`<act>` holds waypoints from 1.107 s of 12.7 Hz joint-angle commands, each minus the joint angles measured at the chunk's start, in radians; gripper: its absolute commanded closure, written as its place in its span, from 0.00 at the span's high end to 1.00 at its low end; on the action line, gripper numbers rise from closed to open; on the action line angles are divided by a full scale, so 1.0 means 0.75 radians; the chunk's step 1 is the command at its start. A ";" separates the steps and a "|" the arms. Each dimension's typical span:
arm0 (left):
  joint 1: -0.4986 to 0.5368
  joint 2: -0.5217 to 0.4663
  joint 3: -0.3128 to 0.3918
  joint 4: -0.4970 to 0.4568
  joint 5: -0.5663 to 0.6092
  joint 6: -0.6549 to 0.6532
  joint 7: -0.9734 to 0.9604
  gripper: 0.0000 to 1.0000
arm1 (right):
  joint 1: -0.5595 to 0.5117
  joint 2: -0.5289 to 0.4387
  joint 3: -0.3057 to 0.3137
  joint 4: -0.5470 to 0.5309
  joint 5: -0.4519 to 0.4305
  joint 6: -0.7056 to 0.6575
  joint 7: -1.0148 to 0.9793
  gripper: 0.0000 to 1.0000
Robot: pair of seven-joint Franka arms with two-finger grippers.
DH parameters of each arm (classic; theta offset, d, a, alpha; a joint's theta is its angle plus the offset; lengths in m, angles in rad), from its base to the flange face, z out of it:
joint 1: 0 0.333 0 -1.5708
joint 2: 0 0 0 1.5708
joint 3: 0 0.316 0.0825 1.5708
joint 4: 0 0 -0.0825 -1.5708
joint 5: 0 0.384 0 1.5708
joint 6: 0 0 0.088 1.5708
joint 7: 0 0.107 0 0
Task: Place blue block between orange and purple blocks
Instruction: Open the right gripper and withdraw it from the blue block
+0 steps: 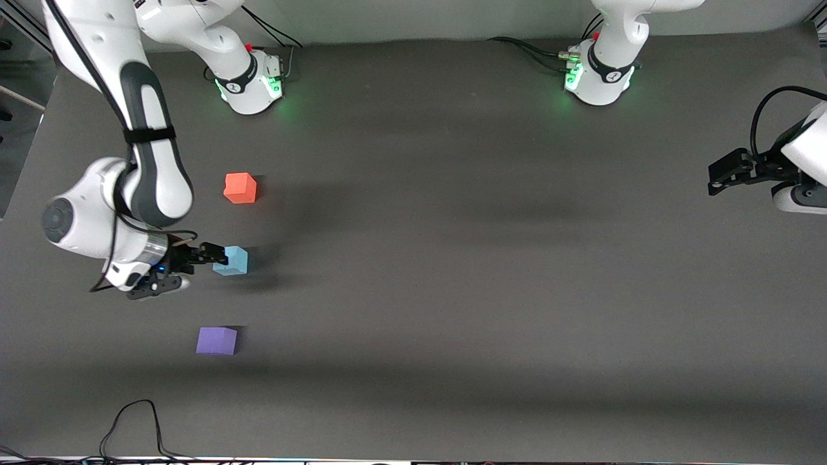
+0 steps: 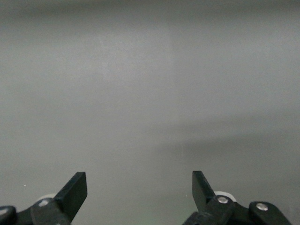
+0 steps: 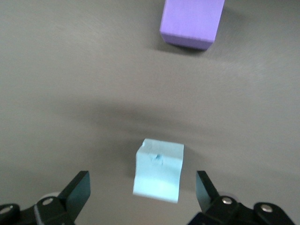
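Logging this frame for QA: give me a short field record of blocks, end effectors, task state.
blue block: on table, between orange block and purple block
right end effector: open, fingers well above blue block, not gripping
left end effector: open, waiting at left arm's end of table
task state: blue block appears placed

Dark grey matte desk (image 1: 491, 271), evenly lit.
Black cable (image 1: 132, 426) loops at its camera-side edge; soft shadows band the surface.
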 commanded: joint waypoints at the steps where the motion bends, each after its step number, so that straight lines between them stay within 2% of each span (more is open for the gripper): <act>1: -0.014 -0.013 0.011 -0.011 -0.006 0.015 -0.020 1.00 | 0.026 -0.190 -0.007 0.052 -0.172 -0.172 0.109 1.00; 3: -0.012 -0.013 0.011 -0.011 -0.006 0.015 -0.022 1.00 | 0.026 -0.233 -0.007 0.217 -0.248 -0.408 0.149 1.00; 6: -0.012 -0.015 0.011 -0.011 -0.006 0.013 -0.020 1.00 | 0.024 -0.244 -0.007 0.498 -0.273 -0.718 0.168 1.00; 10: -0.012 -0.017 0.011 -0.011 -0.006 0.013 -0.022 1.00 | 0.012 -0.305 0.013 0.570 -0.275 -0.792 0.170 1.00; 11: -0.012 -0.017 0.011 -0.011 -0.006 0.013 -0.022 1.00 | -0.022 -0.315 0.052 0.568 -0.275 -0.798 0.168 1.00; 12: -0.012 -0.017 0.011 -0.011 -0.006 0.013 -0.022 1.00 | -0.126 -0.325 0.154 0.566 -0.277 -0.812 0.170 1.00; 14: -0.012 -0.017 0.011 -0.011 -0.006 0.013 -0.022 1.00 | -0.390 -0.389 0.482 0.552 -0.395 -0.837 0.203 1.00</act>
